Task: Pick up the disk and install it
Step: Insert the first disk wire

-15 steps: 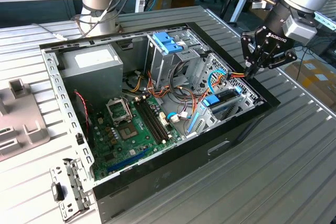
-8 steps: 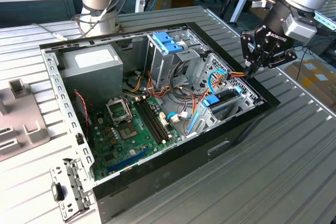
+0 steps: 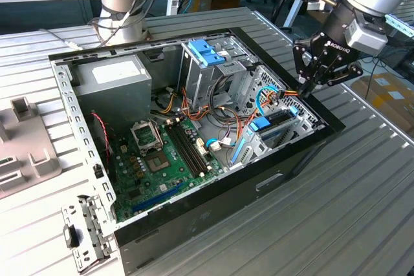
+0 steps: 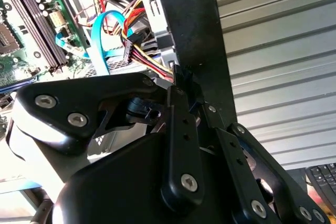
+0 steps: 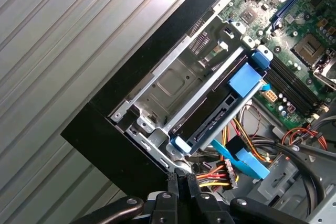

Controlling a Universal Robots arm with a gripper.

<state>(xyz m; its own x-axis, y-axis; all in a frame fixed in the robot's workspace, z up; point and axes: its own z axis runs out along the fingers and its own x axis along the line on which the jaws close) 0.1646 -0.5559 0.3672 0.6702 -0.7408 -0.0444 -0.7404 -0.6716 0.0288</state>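
The gripper [image 3: 306, 88] hangs over the corner of the open computer case [image 3: 213, 224] nearest the exterior view's right, its black fingers [image 5: 178, 187] nearly closed at the tips and touching the black case rim, gripping a bundle of red, yellow and black wires [image 5: 212, 174]. The wires are pinched between the tips; in the second wrist view the gripper [image 4: 184, 85] body blocks much of the scene and the contact point lies in shadow. The disk [image 5: 210, 121] sits edge-on in the metal drive cage [image 5: 173, 85] at that same corner of the case, showing as a dark slab with light-blue trim along its length and blue tabs at both ends; in the exterior view the disk [image 3: 279, 123] appears as a dark bar just below the gripper, apart from it. Its broad face and any label are hidden by the cage. A flat blue data cable [image 5: 247, 161] runs close to the disk's near end; whether it is plugged in cannot be told. Deeper in the case lie the green motherboard [image 3: 158, 159] and a grey power supply box [image 3: 113, 82] with a white label, print too small to read. The case rests on a ribbed metal tabletop [image 3: 362, 211].
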